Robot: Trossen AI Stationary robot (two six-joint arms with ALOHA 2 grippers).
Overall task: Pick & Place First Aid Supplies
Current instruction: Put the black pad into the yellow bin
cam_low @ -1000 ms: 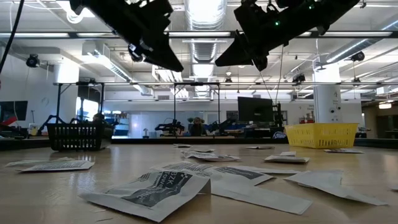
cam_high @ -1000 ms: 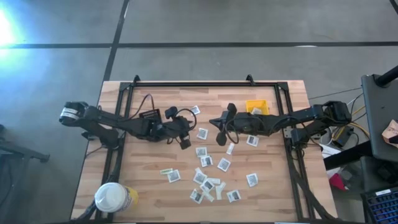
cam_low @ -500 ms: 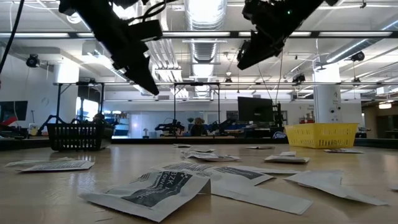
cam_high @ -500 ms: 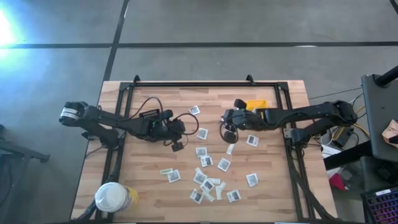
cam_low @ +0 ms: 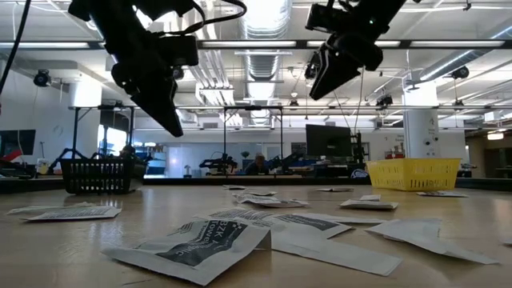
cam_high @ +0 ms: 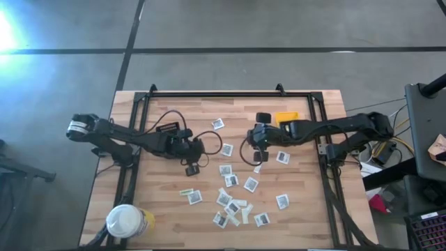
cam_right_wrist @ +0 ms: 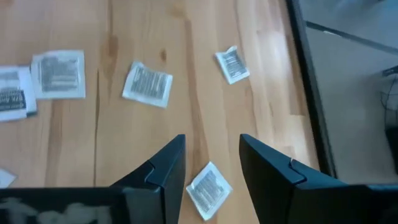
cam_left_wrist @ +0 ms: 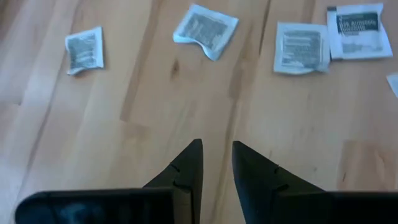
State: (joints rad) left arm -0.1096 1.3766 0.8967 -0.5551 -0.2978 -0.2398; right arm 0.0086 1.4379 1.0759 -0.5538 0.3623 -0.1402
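Parted and empty, both my right gripper [cam_right_wrist: 211, 163] and left gripper [cam_left_wrist: 217, 163] hang above the packets [cam_high: 231, 180] scattered flat across the table [cam_high: 167, 209], which look light, thin and floppy, best pinched by an edge.

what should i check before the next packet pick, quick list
1. Right gripper open, nothing between its fingers: ok.
2. Left gripper empty, fingers slightly apart: ok.
3. Both grippers raised off the table: ok.
4. Packet under the right gripper lies flat and alone: ok.
5. Yellow bin within reach of the right arm: ok.
6. Packets in the middle cluster overlap: not ok.
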